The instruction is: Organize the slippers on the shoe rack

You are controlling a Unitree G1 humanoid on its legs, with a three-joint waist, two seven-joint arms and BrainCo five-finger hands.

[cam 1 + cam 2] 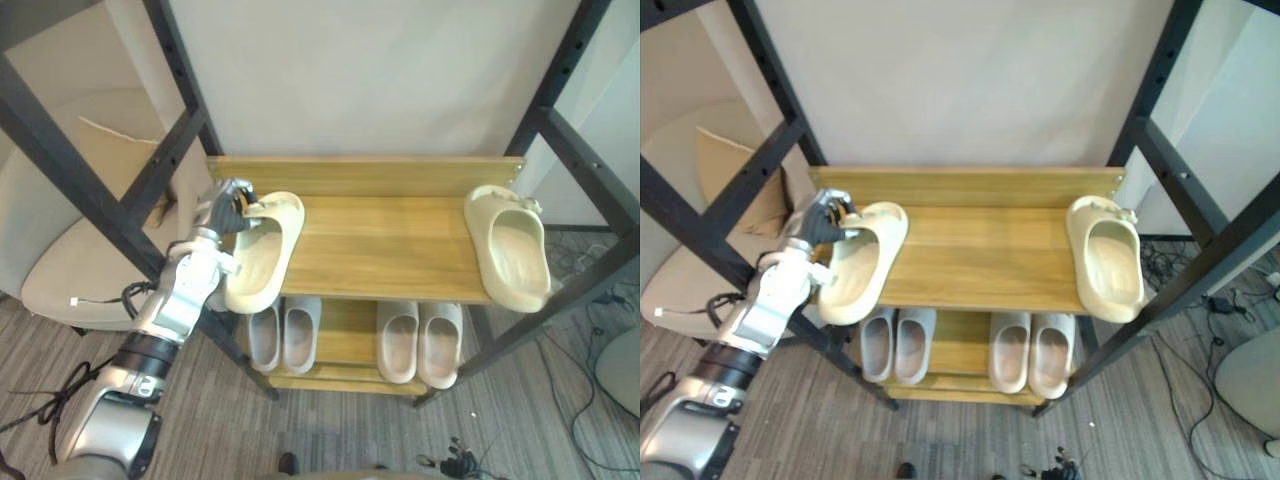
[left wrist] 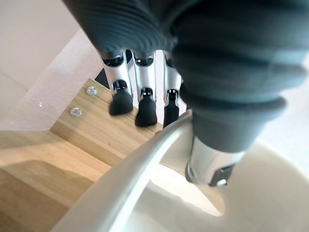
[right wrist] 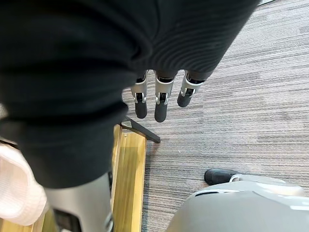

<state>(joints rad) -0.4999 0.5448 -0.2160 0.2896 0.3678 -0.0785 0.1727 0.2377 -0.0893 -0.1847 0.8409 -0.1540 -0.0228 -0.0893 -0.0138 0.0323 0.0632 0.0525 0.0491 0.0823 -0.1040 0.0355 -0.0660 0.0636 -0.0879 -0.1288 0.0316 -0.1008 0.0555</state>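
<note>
A cream slipper (image 1: 262, 255) lies on the left end of the wooden rack's top shelf (image 1: 390, 245), its heel hanging over the front edge. My left hand (image 1: 225, 205) is closing on its toe-end rim, with the fingers (image 2: 145, 108) outside and the thumb inside the slipper (image 2: 135, 179). The matching cream slipper (image 1: 510, 248) lies at the shelf's right end, also overhanging the front. My right hand (image 3: 161, 104) hangs open over the carpet beside the rack's lower corner, holding nothing.
Two pale grey pairs of slippers (image 1: 283, 335) (image 1: 420, 342) stand on the lower shelf. Dark metal frame bars (image 1: 90, 190) (image 1: 575, 150) cross on both sides of the rack. A beige cushioned seat (image 1: 70, 270) is at the left. A white wall backs the rack.
</note>
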